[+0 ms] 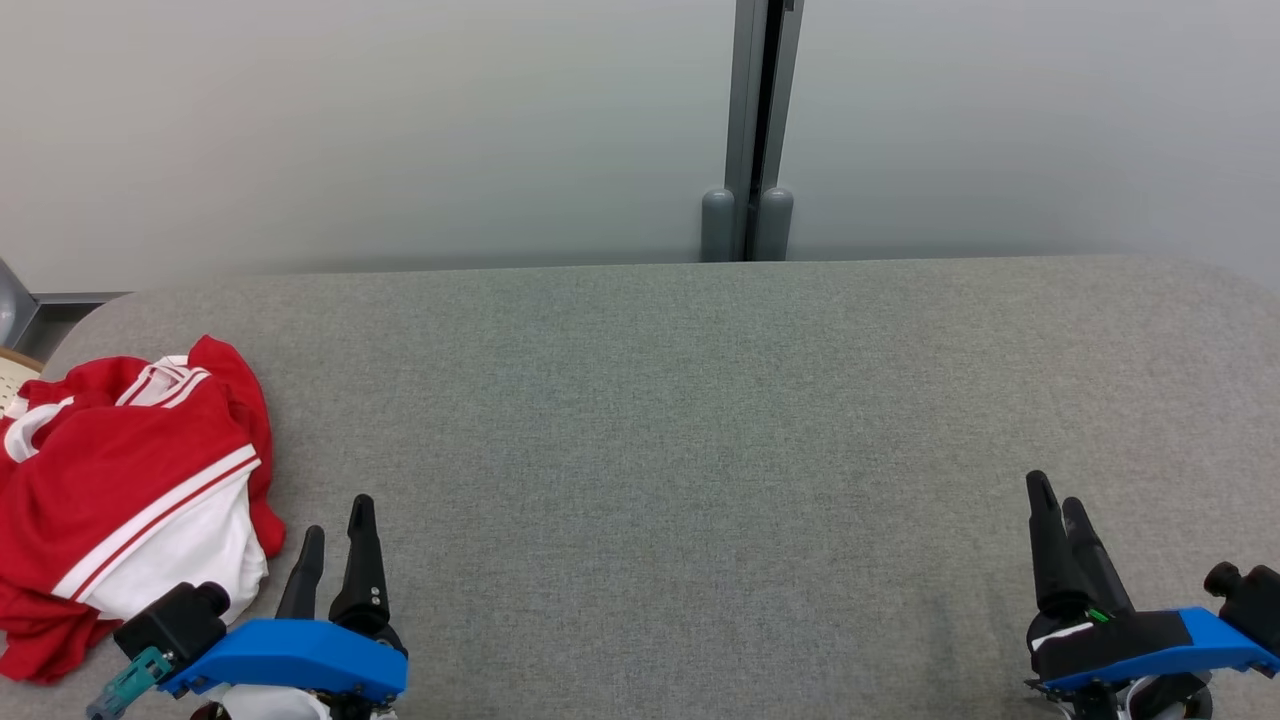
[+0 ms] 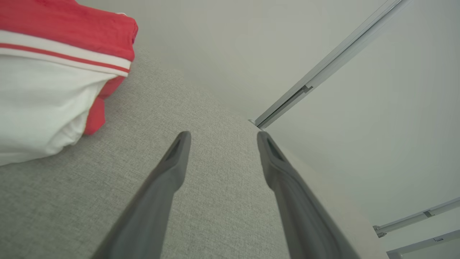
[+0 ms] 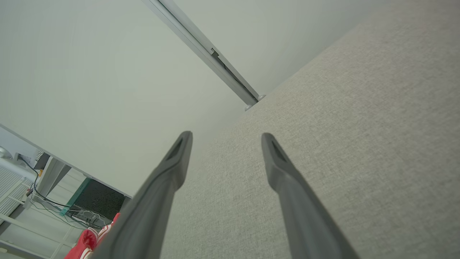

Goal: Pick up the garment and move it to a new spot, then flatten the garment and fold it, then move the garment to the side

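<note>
Broad grey woven-fabric work surface [image 1: 700,420], rounded at its far corners, set against pale wall panels split by a grey vertical post [image 1: 757,130]. At the near left, a crumpled red garment with white panels and red-and-white striped trim [image 1: 120,470], heaped in a loose mound and running out of the head view on the left. Left gripper with two long dark fingers [image 1: 337,515] at the near left, just beside the garment's right edge but apart from it, fingers spread wide with nothing between them. Same spread plain in the left wrist view, with bare grey fabric beneath the fingertips and the mound off to one side. Right gripper [image 1: 1056,492] at the near right, well apart from the garment, likewise spread wide and empty. Step in hand, by judgement: the first pick-up, not yet begun. For a clean lift, swing the left gripper leftward over the mound, descend onto a raised ridge of cloth such as the striped trim rather than the flat white panel, and close only once cloth sits between both fingers. Keep the fingertips from digging into the grey covering. Probably worth bringing the right gripper across for a second hold, since a single pinch on so bunched a heap risks a dangling, twisted load. Carry toward the open centre, high enough to spare trailing cloth from dragging.
</note>
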